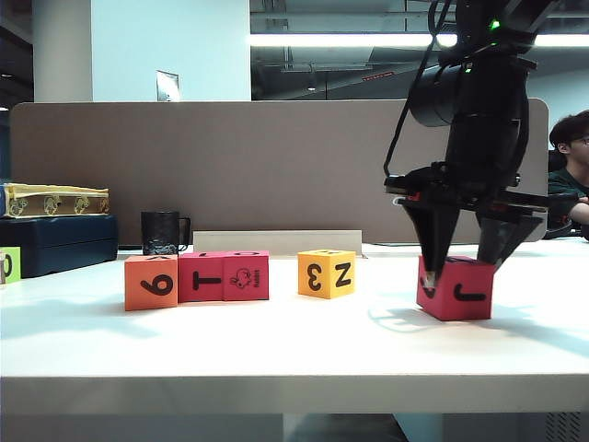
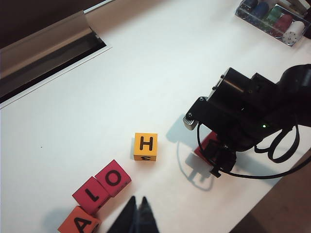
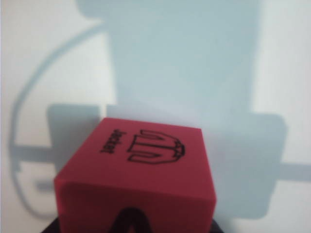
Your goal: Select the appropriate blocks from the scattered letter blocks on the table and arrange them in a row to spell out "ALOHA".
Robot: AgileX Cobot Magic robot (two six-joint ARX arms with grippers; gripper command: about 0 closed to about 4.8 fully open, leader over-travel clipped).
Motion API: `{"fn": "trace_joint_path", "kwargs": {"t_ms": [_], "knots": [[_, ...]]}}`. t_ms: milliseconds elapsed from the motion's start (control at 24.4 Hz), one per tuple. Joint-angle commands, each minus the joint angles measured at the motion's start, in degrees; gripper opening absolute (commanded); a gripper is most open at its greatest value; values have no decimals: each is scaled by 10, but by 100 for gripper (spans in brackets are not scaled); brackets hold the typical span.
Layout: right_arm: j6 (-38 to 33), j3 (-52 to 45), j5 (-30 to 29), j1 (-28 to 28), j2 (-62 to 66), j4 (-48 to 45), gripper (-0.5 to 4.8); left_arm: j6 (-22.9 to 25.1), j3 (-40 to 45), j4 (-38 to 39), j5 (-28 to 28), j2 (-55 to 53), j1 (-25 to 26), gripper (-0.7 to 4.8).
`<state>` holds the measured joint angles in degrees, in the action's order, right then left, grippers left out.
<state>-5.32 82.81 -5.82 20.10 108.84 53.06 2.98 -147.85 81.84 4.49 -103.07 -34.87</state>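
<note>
Three letter blocks stand in a row on the table: orange "A", pink-red "L" and pink-red "O". The yellow "H" block stands a little apart from them. In the exterior view these are orange, two pink-red and yellow. My right gripper points down over a third pink-red block at the right, with a finger against each side. That block is at the lower middle of the right wrist view. My left gripper is shut and empty high above the table.
A black mug and a dark blue box with a yellow box on it stand at the back left, with a light-green cube at the left edge. A clear case of chips lies far off. A person sits behind on the right.
</note>
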Motion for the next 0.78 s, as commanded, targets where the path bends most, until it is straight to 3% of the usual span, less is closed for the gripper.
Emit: {"fn": "trace_joint_path", "kwargs": {"t_ms": [41,452,575,780], "knots": [[-7,2,-5,8,8,-54,251,0,-1,-7,0,3,1,-6],[-12,3,-19,29,34,-128,250,0,-1,-9,0,3,1,-6],[-14,4,-20,35,42,-146,206,0,-1,-10,0,3,1,-6],[-24,4,-20,36,42,-179,205,0,0,-9,1,3,0,-6]]}}
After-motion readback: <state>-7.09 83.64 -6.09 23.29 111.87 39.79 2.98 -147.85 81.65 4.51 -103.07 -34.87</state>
